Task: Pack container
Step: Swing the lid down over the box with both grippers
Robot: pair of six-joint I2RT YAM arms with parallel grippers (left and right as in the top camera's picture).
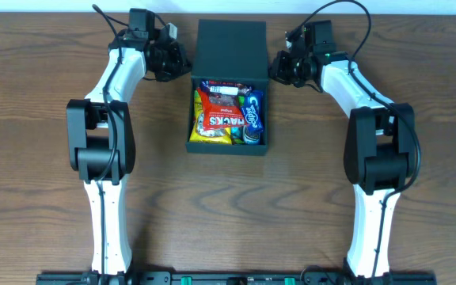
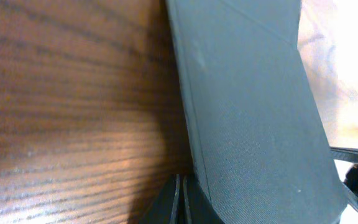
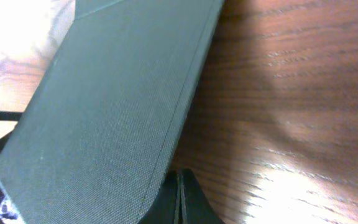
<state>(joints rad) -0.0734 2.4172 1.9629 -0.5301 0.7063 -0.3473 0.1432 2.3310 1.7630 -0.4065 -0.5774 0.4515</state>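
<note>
The left arm point(image 1: 101, 134) reaches up the left side of the wooden table point(image 1: 46, 63) and bends inward. The left gripper point(image 1: 174, 62) sits just beside the left edge of the lid point(image 1: 230, 47). In the left wrist view its two fingers point(image 2: 169, 202) meet along a thin seam with nothing between them. They lie at the foot of the lid's edge, and the lid's dark, finely textured face fills much of the right half of that view.

The container point(image 1: 228, 148) stands at the middle of the table, between the two arms, with its top open. The lid is folded back on the far side, its face up toward the overhead camera. The box is crowded with snack packets. A red packet point(image 1: 222, 117) lies on top across the middle, a yellow packet point(image 1: 210, 136) shows at the near left corner, and a blue packet point(image 1: 254, 111) runs along the right wall. The packets hide the box floor.

The right gripper point(image 1: 282, 67) sits just beside the lid's right edge, mirroring the left one. Its fingers point(image 3: 188, 199) are likewise pressed together on nothing, close against the lid's edge, with bare wood to their right. The right arm point(image 1: 378, 150) runs down the table's right side, and a black cable point(image 1: 347, 9) loops above it.
</note>
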